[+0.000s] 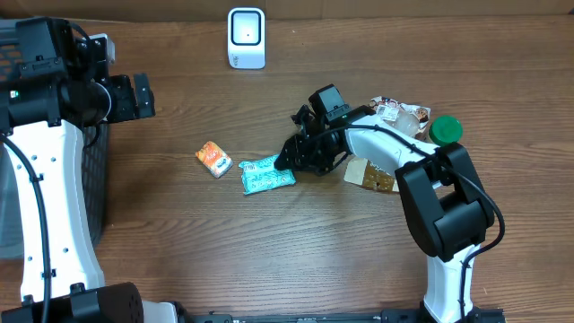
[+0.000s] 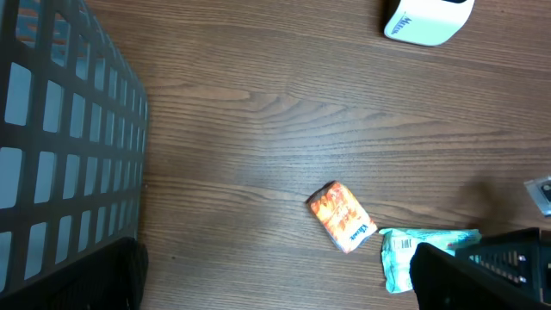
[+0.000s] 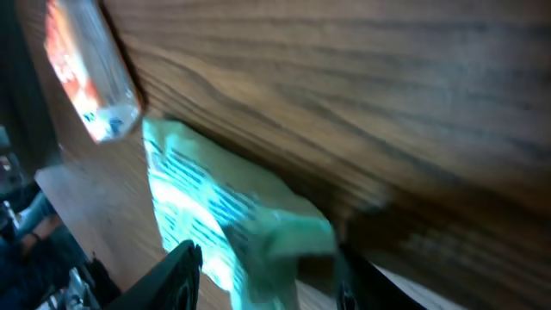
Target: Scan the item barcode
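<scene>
Now the right gripper (image 1: 287, 161) sits low on the worktop (image 1: 269, 260), jaws parted around the right end of the green packet (image 1: 267, 176), not clearly pinching. The packet's long axis runs away to the left. The left gripper (image 1: 142, 97), wide open, hangs well apart.

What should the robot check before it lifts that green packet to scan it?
1. Right gripper lined up on the green packet: ok, its fingers straddle one end.
2. Firm grip: cannot tell.
3. Orange packet clear of the grab: ok, it lies apart.
4. Way to the scanner: ok, only bare table lies between.
5. Barcode side known: cannot tell.
6. Left gripper out of the way: ok, open, over by the basket.
</scene>
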### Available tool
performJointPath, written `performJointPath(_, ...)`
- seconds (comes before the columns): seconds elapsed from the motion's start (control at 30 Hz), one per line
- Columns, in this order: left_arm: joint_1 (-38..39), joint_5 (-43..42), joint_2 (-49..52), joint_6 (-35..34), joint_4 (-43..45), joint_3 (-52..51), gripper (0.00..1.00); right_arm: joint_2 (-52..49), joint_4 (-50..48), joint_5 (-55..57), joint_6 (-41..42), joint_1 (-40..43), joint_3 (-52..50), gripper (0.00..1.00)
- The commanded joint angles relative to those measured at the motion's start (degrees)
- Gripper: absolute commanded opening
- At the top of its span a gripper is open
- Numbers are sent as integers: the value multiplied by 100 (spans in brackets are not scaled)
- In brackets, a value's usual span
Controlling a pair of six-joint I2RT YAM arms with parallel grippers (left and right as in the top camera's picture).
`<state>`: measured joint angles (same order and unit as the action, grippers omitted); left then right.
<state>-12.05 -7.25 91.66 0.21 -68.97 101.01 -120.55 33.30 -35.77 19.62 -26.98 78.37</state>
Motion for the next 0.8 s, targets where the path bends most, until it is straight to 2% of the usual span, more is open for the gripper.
performJointPath(0.0, 7, 20, -4, 94, 4, 146, 99, -122, -160, -37, 461, -234, -168, 43)
performJointPath(0.07, 7, 20, -4, 92, 4, 146, 100, -190, -199, -37, 564, -297, -175, 39)
performJointPath(0.33, 7, 20, -4, 94, 4, 146, 100, -201, -216, -68, 721, -199, -175, 4)
performJointPath(0.47, 7, 20, -4, 94, 4, 146, 99, -96, -214, -501, 632, -4, -175, 4)
performJointPath(0.57, 7, 20, -4, 94, 4, 146, 100, 129, -195, -938, 273, 223, -175, 4)
performJointPath(0.77, 7, 20, -4, 92, 4, 146, 99, 1058, 68, -1132, 107, 662, -175, 4)
